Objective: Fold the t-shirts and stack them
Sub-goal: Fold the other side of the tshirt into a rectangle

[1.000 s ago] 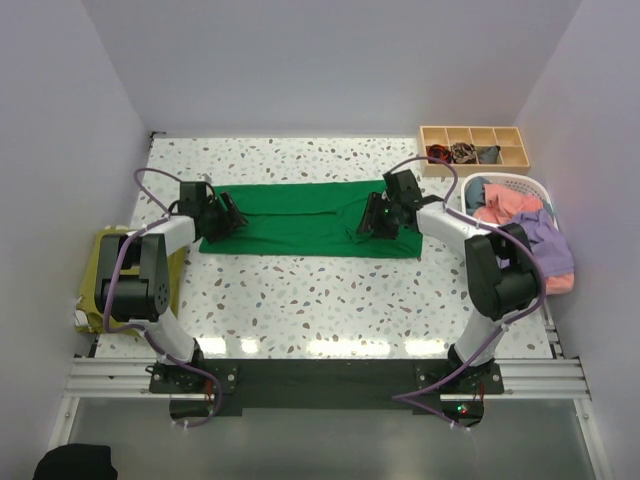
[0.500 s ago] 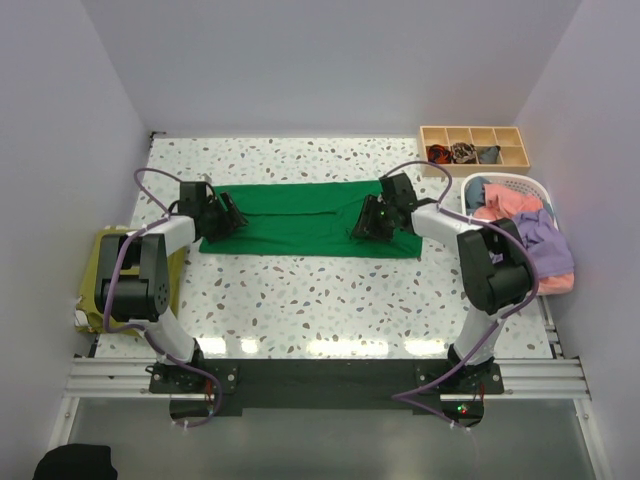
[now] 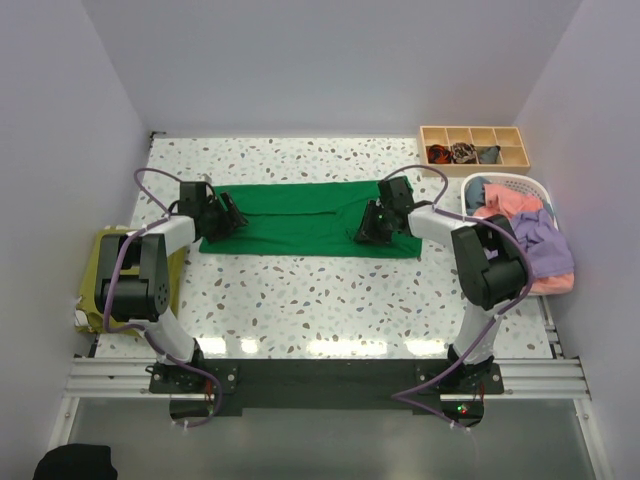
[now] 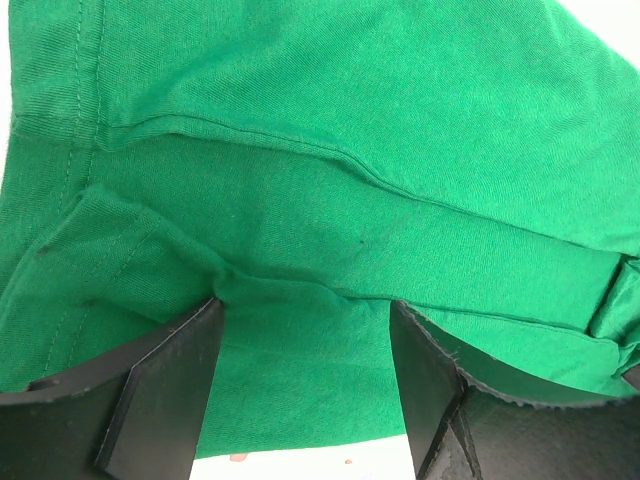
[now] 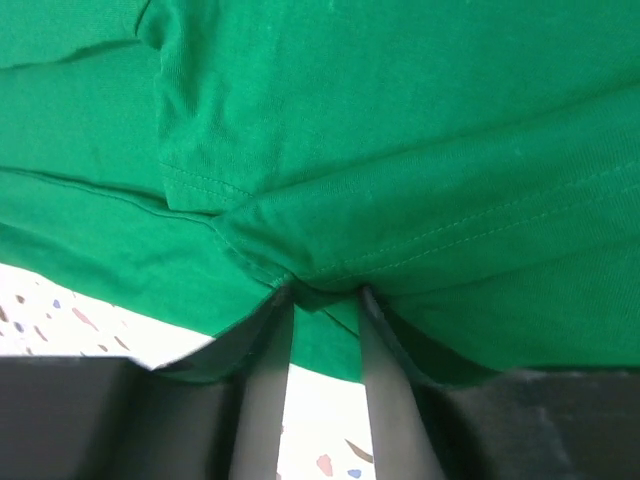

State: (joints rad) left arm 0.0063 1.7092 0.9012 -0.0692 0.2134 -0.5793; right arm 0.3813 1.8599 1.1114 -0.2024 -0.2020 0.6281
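The bright green t-shirt (image 3: 300, 218) lies on the table as a long band running left to right. At its left end my left gripper (image 3: 228, 214) rests low on the cloth. Its jaws stand wide open over a flat patch of the green t-shirt (image 4: 330, 120), and the left gripper (image 4: 305, 310) grips nothing. My right gripper (image 3: 368, 222) is at the band's right end. In the right wrist view the right gripper (image 5: 325, 295) has narrowed and pinches a bunched fold at the near hem of the green t-shirt (image 5: 400, 120).
A white slatted basket (image 3: 512, 179) at the right holds a coral-pink shirt (image 3: 508, 205) and a lavender shirt (image 3: 548, 245). Behind it stands a wooden divided box (image 3: 473, 147) with dark balled fabric. An olive-yellow shirt (image 3: 100, 262) lies off the table's left edge.
The right gripper has lowered a little at the shirt's right end and its jaws have narrowed onto the cloth. The left arm has not moved.
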